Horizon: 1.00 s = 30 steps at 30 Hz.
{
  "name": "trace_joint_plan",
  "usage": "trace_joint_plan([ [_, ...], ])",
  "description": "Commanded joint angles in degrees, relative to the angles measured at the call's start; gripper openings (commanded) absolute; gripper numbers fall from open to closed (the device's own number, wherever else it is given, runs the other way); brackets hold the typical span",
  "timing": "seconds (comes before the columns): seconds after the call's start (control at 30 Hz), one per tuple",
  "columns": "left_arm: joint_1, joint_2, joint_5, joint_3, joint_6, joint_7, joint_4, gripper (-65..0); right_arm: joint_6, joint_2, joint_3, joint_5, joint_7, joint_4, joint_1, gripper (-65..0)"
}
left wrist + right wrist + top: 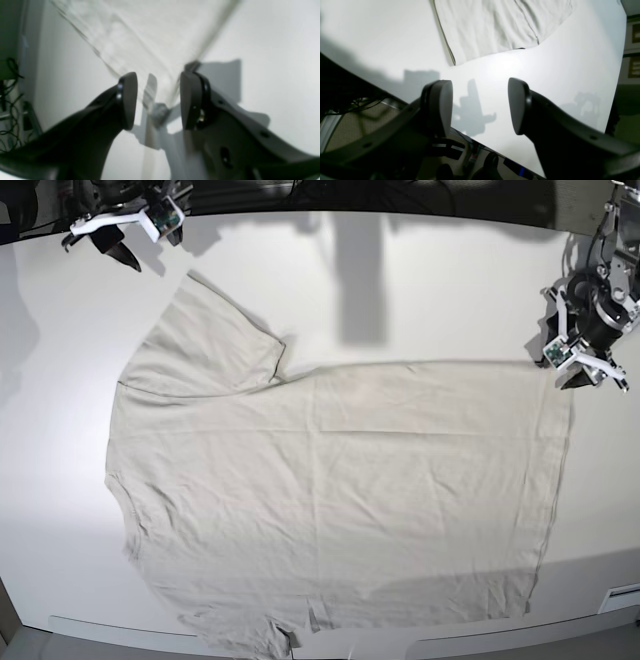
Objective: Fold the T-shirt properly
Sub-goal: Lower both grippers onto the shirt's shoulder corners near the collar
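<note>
The pale beige T-shirt point(330, 490) lies spread flat on the white table point(420, 300), neck to the left and hem to the right. One sleeve point(205, 340) points up-left, and in the right wrist view it shows as cloth at the top point(495, 25). My left gripper point(582, 372) hovers at the hem's upper right corner. In the blurred left wrist view that gripper point(158, 102) is open, and the shirt's corner point(160, 112) lies between and below its fingers, the cloth point(150, 37) spreading away. My right gripper point(115, 245) is open above bare table, up-left of the sleeve, its fingers point(440, 107) well apart.
The shirt's lower sleeve and hem reach the table's near edge point(400, 645). Dark cables point(10, 105) hang beyond the table's side in the left wrist view. Cables and equipment point(470, 160) sit under the table edge below my right gripper.
</note>
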Motion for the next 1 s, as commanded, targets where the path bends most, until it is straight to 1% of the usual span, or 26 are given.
trace_joint_plan([
  [0.0,-0.9,-0.8,1.1,0.7,0.1,1.7,-1.0,-37.6,-1.6,0.3,0.1,-0.3,-0.1,1.4,-0.5,-29.4],
  [0.2,-5.9,-0.8,1.1,1.1,0.4,1.7,-7.0,-37.6,-1.6,0.3,0.1,-0.3,-1.0,1.5,-0.5,-29.4],
  [0.23,-6.5,-0.8,1.1,1.1,0.4,1.8,-7.9,-37.8,-1.6,0.3,0.1,-0.3,-1.0,1.5,-0.5,-29.4],
  [0.27,-7.0,-0.8,1.1,1.2,0.4,1.9,-8.7,-39.6,-1.6,0.3,0.1,-0.3,-1.0,1.5,-0.5,-29.4],
  [0.33,-7.1,-0.8,1.1,1.3,0.3,2.0,-9.3,-43.9,-1.6,0.3,0.1,-0.3,-1.0,1.5,-0.5,-29.4],
  [0.4,-6.5,-0.8,0.9,1.3,0.3,1.9,-9.3,-50.2,-1.6,0.3,0.1,-0.4,-1.0,1.5,-0.5,-29.4],
  [0.5,-5.7,-0.8,1.1,1.3,-0.2,1.9,-9.3,-65.0,-1.6,0.3,0.1,-0.6,-1.0,1.5,-0.5,-29.4],
  [0.63,-5.7,-0.8,1.0,1.3,-3.4,3.3,-9.3,-65.0,-1.6,0.3,0.1,-6.1,-0.7,1.5,-0.5,-29.4],
  [0.7,-5.6,-0.8,1.0,1.3,-3.5,3.7,-9.3,-65.0,-1.5,0.3,0.1,-8.9,-0.6,1.5,-0.3,-29.4],
  [0.73,-5.5,-0.8,0.9,1.3,-3.5,3.7,-9.3,-65.0,-0.9,0.3,0.1,-9.1,-0.7,1.5,0.2,-29.4],
  [0.77,-5.5,-0.7,0.8,1.3,-3.5,3.7,-9.3,-65.0,0.9,0.3,0.1,-9.1,-1.1,1.5,0.8,-29.4],
  [0.8,-5.5,-0.6,0.8,1.3,-3.5,3.7,-9.3,-65.0,4.2,0.3,0.1,-9.1,-2.1,1.5,1.7,-29.4],
  [0.87,-5.2,-0.7,0.4,1.3,-3.5,3.7,-9.3,-65.0,11.8,0.3,0.1,-9.1,-3.8,1.5,4.2,-29.4],
  [0.9,-4.9,-0.7,0.4,1.3,-3.5,3.7,-9.3,-65.0,14.7,0.3,0.1,-9.2,-4.1,1.5,5.6,-29.4],
  [0.97,-4.3,-0.7,0.4,1.3,-3.5,3.7,-9.3,-65.0,18.4,0.5,0.1,-9.2,-4.1,1.5,8.2,-29.4],
])
